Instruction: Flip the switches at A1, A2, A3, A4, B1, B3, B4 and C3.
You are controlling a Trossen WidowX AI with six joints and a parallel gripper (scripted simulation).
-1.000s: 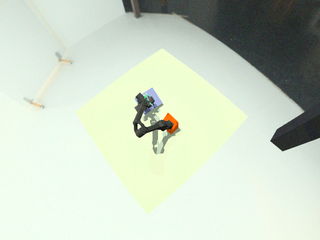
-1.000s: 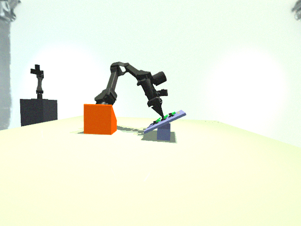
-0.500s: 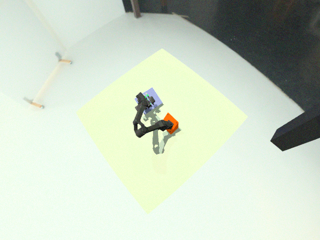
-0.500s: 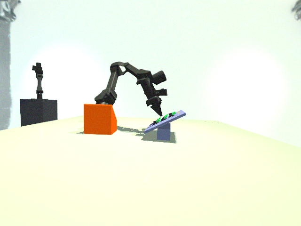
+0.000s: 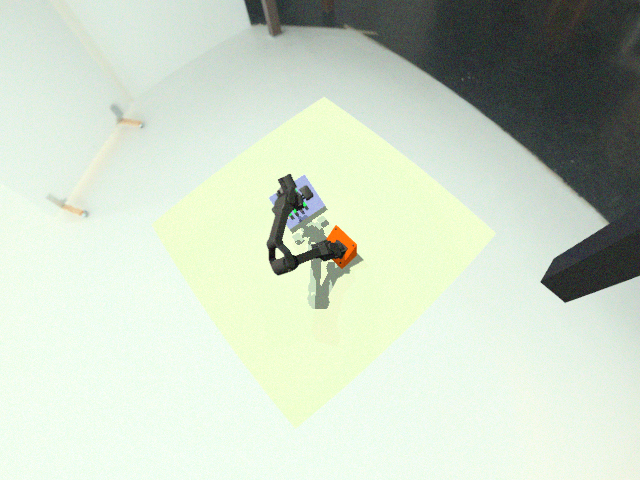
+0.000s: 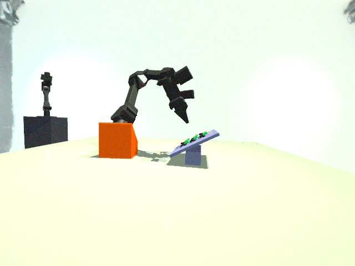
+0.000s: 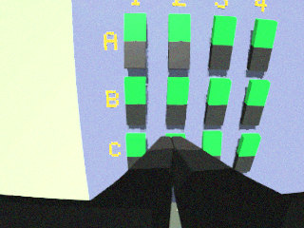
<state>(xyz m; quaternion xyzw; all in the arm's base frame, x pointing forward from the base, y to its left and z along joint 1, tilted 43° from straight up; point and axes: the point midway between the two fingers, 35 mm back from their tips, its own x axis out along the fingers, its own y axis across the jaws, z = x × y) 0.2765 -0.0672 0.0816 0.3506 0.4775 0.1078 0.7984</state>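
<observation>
Probably in between two presses now, with the black gripper up off the blue panel. Shut tight, tip to tip, with nothing inside. Can't tell for sure how many switches on the list are done. In the wrist view, paler dark ends on A1 and A2 than on A3 and A4, so maybe tipped the other way.

Next, if not all done, best to pick a listed switch, like B3, B4 or C3, find the high end, go right over it and push down. Must not bump B2 on the way. If all done, just stay up high and keep still.

Only in the wrist view, easy to read the letters and to see the green ends in neat rows, but hard to judge the gap under the tips. From the side, in the exterior view, plain to see that gap and the panel's slope, down toward the orange block. From the top, switches partly hidden under the arm.
</observation>
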